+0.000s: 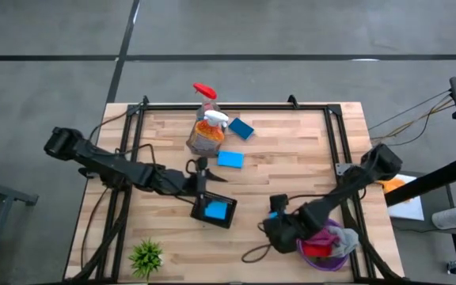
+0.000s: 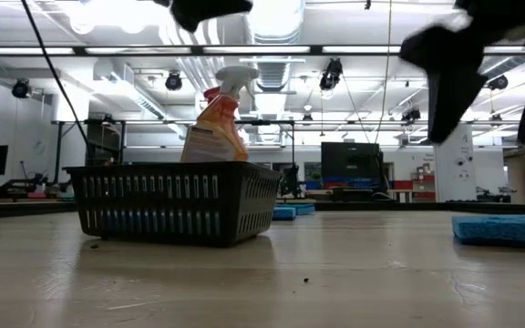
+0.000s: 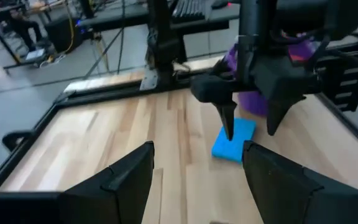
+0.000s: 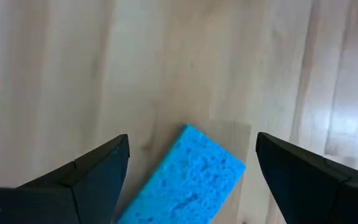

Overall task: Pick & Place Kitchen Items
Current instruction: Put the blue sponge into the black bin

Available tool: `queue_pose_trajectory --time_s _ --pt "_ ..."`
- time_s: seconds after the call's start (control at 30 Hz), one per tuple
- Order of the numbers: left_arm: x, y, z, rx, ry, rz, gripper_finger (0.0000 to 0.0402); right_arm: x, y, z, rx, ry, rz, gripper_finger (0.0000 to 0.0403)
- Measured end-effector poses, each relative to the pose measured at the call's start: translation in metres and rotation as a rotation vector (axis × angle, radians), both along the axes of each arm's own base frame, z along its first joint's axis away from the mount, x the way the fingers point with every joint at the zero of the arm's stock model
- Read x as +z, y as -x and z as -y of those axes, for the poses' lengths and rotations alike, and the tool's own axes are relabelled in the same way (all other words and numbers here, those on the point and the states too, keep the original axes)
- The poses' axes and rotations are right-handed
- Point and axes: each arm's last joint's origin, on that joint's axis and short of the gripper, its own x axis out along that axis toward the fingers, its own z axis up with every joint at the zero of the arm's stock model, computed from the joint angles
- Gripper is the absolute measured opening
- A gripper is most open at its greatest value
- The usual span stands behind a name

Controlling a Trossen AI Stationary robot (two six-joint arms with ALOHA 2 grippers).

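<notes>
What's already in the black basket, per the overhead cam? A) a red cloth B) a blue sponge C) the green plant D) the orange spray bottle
B: in the high view a blue sponge lies inside the black basket, just ahead of the left gripper, whose jaws are open.

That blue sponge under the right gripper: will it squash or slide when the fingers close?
The sponge looks porous, so it will likely compress. It lies flat on the smooth wood table and seems light, so it may skid if nudged. The open right gripper straddles it at an angle, so it may twist.
</notes>
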Motion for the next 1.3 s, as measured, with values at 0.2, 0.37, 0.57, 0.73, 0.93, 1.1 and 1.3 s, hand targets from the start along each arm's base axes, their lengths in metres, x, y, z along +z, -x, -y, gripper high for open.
queue_pose_trajectory --time_s 0.2,0.37,0.57,0.73,0.93,1.1,1.3 --pt "-0.012 0.012 -0.004 0.037 0.014 -0.016 0.0245 -0.026 -0.009 0.014 -0.028 0.034 -0.149 0.0347" --pt "-0.012 0.012 -0.004 0.042 0.013 -0.012 0.0245 -0.031 -0.005 0.02 -0.036 0.051 -0.25 0.0347" --pt "-0.012 0.012 -0.004 0.042 0.013 -0.012 0.0245 -0.029 -0.003 0.019 -0.023 -0.012 -0.289 0.0347" --pt "-0.012 0.011 -0.004 0.042 0.017 -0.005 0.0245 -0.04 -0.004 0.018 -0.047 -0.021 -0.312 0.0347" --pt "-0.012 0.011 -0.004 0.041 0.017 -0.004 0.0245 -0.054 -0.002 0.022 -0.088 0.023 -0.317 0.0345" --pt "-0.011 0.011 -0.004 0.041 0.018 0.001 0.0245 -0.056 -0.004 0.021 -0.088 0.038 -0.302 0.0288" --pt "-0.011 0.011 -0.004 0.042 0.018 0.002 0.0245 -0.057 -0.006 0.021 -0.068 0.042 -0.275 0.0136"
